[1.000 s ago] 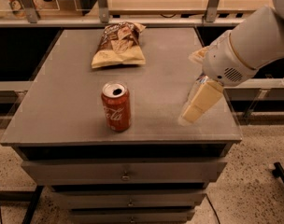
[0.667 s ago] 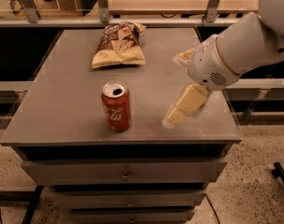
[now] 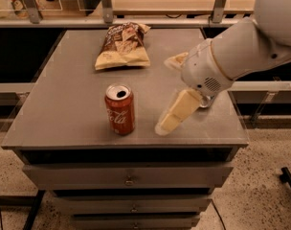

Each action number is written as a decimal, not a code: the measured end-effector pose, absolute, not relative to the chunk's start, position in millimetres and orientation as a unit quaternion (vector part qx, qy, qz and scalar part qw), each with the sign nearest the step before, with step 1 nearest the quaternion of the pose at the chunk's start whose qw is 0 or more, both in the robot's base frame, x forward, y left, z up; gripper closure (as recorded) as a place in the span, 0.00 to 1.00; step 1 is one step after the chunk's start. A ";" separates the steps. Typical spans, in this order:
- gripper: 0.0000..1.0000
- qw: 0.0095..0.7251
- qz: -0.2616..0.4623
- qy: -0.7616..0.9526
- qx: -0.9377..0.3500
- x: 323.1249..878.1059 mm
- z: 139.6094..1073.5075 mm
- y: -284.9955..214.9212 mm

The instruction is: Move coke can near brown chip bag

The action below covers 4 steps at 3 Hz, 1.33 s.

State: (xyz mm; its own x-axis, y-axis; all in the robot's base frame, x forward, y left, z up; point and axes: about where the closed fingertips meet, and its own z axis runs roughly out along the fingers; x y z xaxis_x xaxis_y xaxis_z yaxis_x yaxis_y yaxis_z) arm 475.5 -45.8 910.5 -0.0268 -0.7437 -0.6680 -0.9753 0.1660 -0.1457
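Coke can stands upright near the front of the grey table, just left of the gripper and not touching it. The gripper hangs low over the tabletop, its two cream fingers spread wide and holding nothing. The lower finger slants down toward the can's side.

The can is a smooth painted metal cylinder with a silver top that looks opened. It is probably light, easy to tip and a little slippery, and its thin wall would dent under a hard squeeze. The best hold is likely around the middle of the wall, kept upright.

The brown chip bag, soft and crinkled, lies flat beyond the can, farther from the gripper.
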 end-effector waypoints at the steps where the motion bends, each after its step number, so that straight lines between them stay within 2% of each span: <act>1: 0.00 0.343 0.225 0.656 -0.633 466.5 911.5 -11.4; 3: 0.00 0.364 0.306 0.616 -0.628 425.3 915.6 12.1; 4: 0.00 0.370 0.330 0.610 -0.618 423.3 911.1 23.7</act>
State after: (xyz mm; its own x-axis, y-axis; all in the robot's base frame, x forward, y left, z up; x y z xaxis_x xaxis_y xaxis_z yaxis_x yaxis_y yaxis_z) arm 423.3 23.7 911.1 0.0380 -0.5101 -0.8593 -0.9983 0.0185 -0.0551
